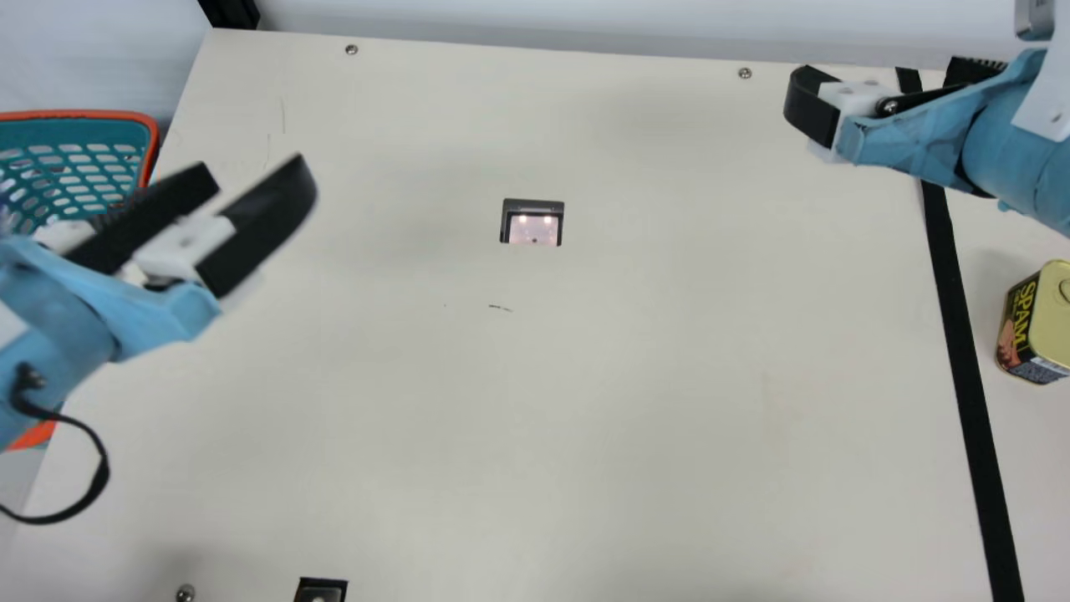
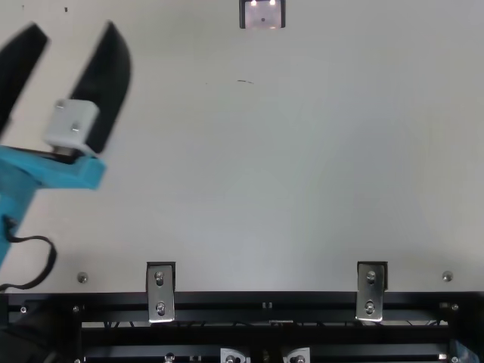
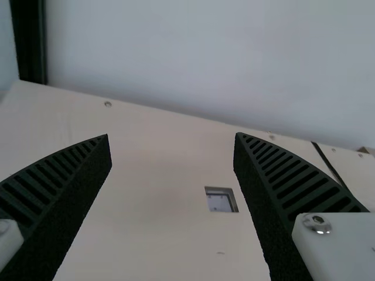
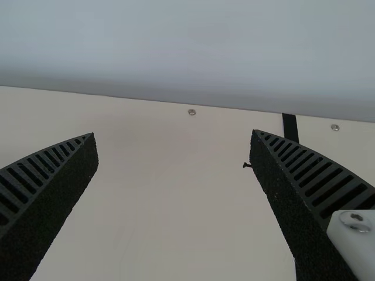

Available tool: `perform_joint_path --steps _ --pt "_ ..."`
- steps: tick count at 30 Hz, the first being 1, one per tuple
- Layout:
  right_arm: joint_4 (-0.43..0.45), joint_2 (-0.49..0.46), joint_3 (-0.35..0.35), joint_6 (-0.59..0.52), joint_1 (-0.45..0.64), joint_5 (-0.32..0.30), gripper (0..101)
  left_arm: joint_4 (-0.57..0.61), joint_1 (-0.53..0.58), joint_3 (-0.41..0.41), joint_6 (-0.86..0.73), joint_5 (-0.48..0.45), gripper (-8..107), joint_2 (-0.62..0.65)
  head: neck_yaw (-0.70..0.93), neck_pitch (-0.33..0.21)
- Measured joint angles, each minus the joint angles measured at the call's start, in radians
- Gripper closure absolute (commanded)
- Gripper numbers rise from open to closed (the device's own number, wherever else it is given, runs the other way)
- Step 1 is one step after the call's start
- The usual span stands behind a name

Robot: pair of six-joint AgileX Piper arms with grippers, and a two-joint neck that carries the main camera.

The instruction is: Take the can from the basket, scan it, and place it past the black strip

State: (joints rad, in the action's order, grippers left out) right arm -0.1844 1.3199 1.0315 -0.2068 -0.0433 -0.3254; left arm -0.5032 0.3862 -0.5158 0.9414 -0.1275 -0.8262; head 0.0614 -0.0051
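Note:
My left gripper (image 1: 254,170) stands open above the table's left side, beside the basket (image 1: 152,138), with nothing between its fingers; its arm covers part of the basket. The left wrist view shows the same gripper (image 3: 172,138) with its fingers wide apart. At the far right, my right gripper (image 1: 888,73) is over the table near the far end of the black strip (image 1: 961,334). Its own wrist view has this gripper (image 4: 173,136) open and holding nothing. A yellow-topped can (image 1: 1021,322) rests upright to the right of the strip. The scanner window (image 1: 533,226) lies in the tabletop between the arms.
A pale wall (image 1: 543,21) runs behind the table's far edge. The left arm's black cable (image 1: 99,481) loops over the near left corner. Metal brackets (image 2: 160,293) and a black rail (image 2: 265,302) line the near edge.

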Motion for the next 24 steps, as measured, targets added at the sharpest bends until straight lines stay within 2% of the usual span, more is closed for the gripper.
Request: perform_joint_path --steps 6,11,18,24 --pt "0.024 -0.048 -0.050 0.022 -0.032 0.074 0 0.037 -0.124 0.008 -0.077 0.034 9 0.060 0.000 0.005" --pt "0.030 -0.108 -0.121 0.033 -0.051 0.139 0 0.089 -0.189 0.027 -0.137 0.041 9 0.114 0.000 0.000" --pt "0.030 -0.218 -0.241 0.047 -0.062 0.203 0 0.165 -0.219 0.063 -0.209 0.017 9 0.203 0.000 0.005" --pt "0.034 -0.331 -0.350 0.051 -0.066 0.220 0 0.226 -0.221 0.097 -0.258 -0.026 9 0.295 0.000 0.000"
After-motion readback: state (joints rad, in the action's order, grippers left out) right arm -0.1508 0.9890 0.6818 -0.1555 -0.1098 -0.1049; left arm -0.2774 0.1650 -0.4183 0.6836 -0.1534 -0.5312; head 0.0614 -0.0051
